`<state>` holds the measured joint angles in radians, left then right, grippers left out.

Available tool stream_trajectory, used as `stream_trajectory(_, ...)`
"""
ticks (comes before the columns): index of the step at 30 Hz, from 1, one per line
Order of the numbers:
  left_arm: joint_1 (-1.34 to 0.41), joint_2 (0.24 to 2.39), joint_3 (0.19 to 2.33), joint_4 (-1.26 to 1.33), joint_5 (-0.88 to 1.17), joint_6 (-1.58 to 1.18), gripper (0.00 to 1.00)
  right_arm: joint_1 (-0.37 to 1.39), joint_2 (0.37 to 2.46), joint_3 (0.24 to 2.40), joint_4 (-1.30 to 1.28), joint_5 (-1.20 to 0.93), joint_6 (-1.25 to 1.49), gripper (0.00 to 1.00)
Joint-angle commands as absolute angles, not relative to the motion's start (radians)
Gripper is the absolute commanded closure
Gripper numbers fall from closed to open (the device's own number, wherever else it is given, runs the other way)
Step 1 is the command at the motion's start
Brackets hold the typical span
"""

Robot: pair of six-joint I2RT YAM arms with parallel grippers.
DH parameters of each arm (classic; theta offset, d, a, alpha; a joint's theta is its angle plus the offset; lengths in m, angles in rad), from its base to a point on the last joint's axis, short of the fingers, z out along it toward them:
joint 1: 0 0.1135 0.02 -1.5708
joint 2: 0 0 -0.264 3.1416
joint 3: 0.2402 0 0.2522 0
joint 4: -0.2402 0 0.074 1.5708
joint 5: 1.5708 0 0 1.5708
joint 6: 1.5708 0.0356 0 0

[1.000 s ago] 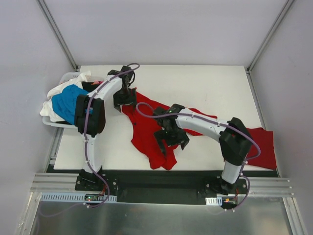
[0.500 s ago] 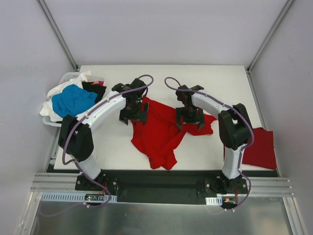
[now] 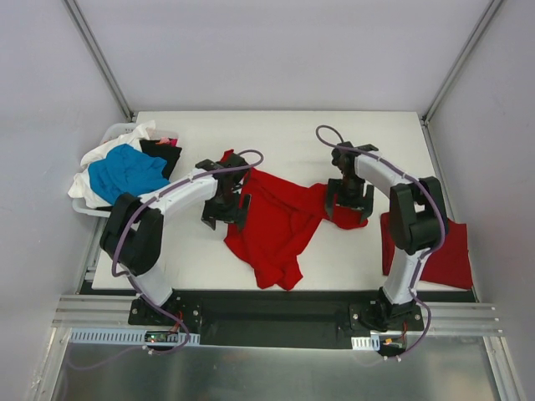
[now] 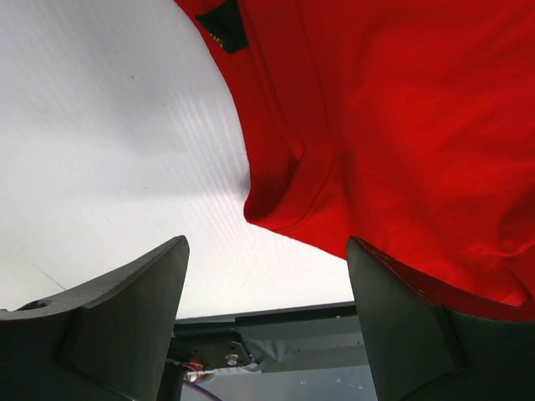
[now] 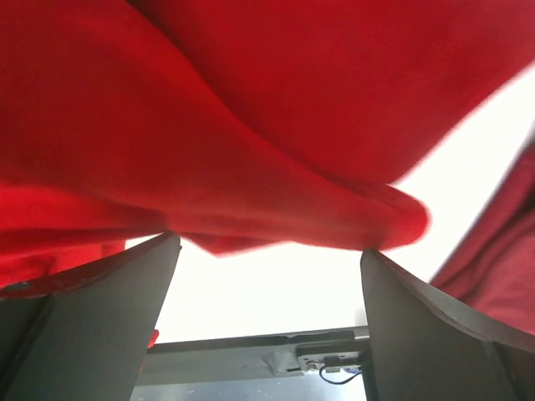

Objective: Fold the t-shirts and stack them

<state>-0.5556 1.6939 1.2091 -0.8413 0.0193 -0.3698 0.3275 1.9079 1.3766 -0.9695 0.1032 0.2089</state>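
Observation:
A crumpled red t-shirt [image 3: 280, 221] lies unfolded in the middle of the white table [image 3: 284, 138]. My left gripper [image 3: 226, 213] is open at the shirt's left edge; in the left wrist view the red cloth [image 4: 393, 125] lies ahead of and over the right finger. My right gripper [image 3: 347, 202] is open over the shirt's right sleeve; the right wrist view shows red cloth [image 5: 251, 125] just beyond the fingers. A folded red t-shirt [image 3: 439, 246] lies at the table's right front edge.
A white basket [image 3: 88, 209] at the back left holds blue [image 3: 125, 171], white [image 3: 113, 146] and black [image 3: 163, 154] shirts. Grey walls enclose the table on three sides. A metal rail [image 3: 276, 313] runs along the near edge.
The left gripper has come nearer along the shirt's left edge. The right gripper swung from the shirt's front middle out to its right sleeve. The shirt is spread about as wide as before.

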Motion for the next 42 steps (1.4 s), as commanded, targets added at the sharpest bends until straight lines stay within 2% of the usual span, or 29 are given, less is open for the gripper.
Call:
stream_trajectory(1,-0.557,1.628,1.236,-0.81,0.029,-0.356,0.24,0.333,1.847,1.381,-1.008,0.15,0.212,0.07)
stream_trajectory(8,-0.557,1.634,1.284,-0.772,0.006,-0.371,0.24,0.278,1.836,1.373,-0.909,0.032,0.207,0.07)
stream_trajectory(10,-0.549,1.605,1.258,-0.741,0.005,-0.382,0.24,0.264,1.8,1.292,-0.817,-0.127,0.192,0.1)
stream_trajectory(11,-0.526,1.594,1.246,-0.723,0.005,-0.39,0.24,0.247,1.784,1.263,-0.72,-0.168,0.193,0.11)
stream_trajectory(15,-0.401,1.559,1.213,-0.67,0.061,-0.431,0.24,0.192,1.752,1.206,-0.623,-0.251,0.206,0.12)
stream_trajectory(18,-0.361,1.569,1.23,-0.672,0.038,-0.407,0.24,0.169,1.756,1.246,-0.659,-0.235,0.155,0.12)
stream_trajectory(26,-0.35,1.582,1.253,-0.701,0.02,-0.374,0.23,0.019,1.611,1.253,-0.771,-0.183,0.134,0.09)
stream_trajectory(34,-0.331,1.608,1.282,-0.73,0.014,-0.437,0.23,-0.061,1.598,1.232,-0.822,-0.186,0.085,0.09)
stream_trajectory(39,-0.354,1.66,1.341,-0.779,0.066,-0.509,0.23,-0.009,1.611,1.178,-0.772,-0.259,0.101,0.09)
stream_trajectory(42,-0.438,1.695,1.367,-0.804,0.031,-0.509,0.23,-0.002,1.612,1.146,-0.738,-0.262,0.103,0.09)
